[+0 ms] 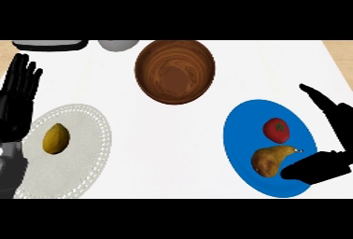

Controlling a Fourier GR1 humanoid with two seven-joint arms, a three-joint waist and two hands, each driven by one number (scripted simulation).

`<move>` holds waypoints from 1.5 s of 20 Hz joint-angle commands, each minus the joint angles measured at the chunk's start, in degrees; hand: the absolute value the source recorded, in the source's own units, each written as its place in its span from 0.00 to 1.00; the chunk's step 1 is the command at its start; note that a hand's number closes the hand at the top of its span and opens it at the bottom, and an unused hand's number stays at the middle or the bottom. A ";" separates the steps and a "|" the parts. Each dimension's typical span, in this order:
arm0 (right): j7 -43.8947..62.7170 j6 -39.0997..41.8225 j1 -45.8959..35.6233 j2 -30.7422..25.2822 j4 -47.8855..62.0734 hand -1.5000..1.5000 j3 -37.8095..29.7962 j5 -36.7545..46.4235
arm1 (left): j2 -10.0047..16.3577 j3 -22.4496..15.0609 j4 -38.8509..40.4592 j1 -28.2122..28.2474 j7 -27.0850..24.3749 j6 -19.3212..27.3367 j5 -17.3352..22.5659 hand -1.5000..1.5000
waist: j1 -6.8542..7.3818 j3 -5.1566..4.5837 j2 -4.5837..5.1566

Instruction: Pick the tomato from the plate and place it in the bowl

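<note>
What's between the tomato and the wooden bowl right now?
Nothing stands there: from the tomato to the bowl, only blue plate and bare counter, head view.

Bright, flat light over my whole counter (pixel 172 140).
The white top glows evenly from edge to edge. Against it my left hand (pixel 17 100) and right hand (pixel 338 116) read as nearly solid black shapes, with only faint grey shading on the left one. The wooden bowl (pixel 155 60) has a soft paler patch in its hollow and a darker wall around it. The blue plate (pixel 241 135) and the white plate (pixel 86 140) both look stretched, taller than wide.
</note>
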 commanded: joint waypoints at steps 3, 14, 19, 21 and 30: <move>6.39 -1.30 3.02 4.34 2.23 0.00 2.42 4.98 | -0.16 0.17 -1.94 -0.61 3.06 0.01 -0.70 0.50 | 0.13 0.04 0.00; -10.26 1.03 9.78 10.37 10.39 0.00 -3.81 12.24 | -2.88 3.15 1.52 -2.29 2.16 -2.84 -2.93 0.50 | -0.15 0.05 0.03; -13.84 3.15 9.99 13.94 11.66 0.00 -4.74 16.25 | -3.46 5.10 -1.37 -0.80 2.99 -3.58 -4.08 0.50 | -0.01 0.05 0.01; -12.37 5.25 4.91 15.37 14.30 0.00 -5.00 15.72 | -3.08 6.84 3.58 0.71 -2.52 -7.51 -3.22 0.50 | 0.12 0.03 0.08; -17.45 4.74 9.44 20.25 19.73 0.00 -5.17 22.89 | -8.19 3.77 3.60 -3.76 0.71 -3.34 -8.76 0.50 | -0.24 0.05 0.09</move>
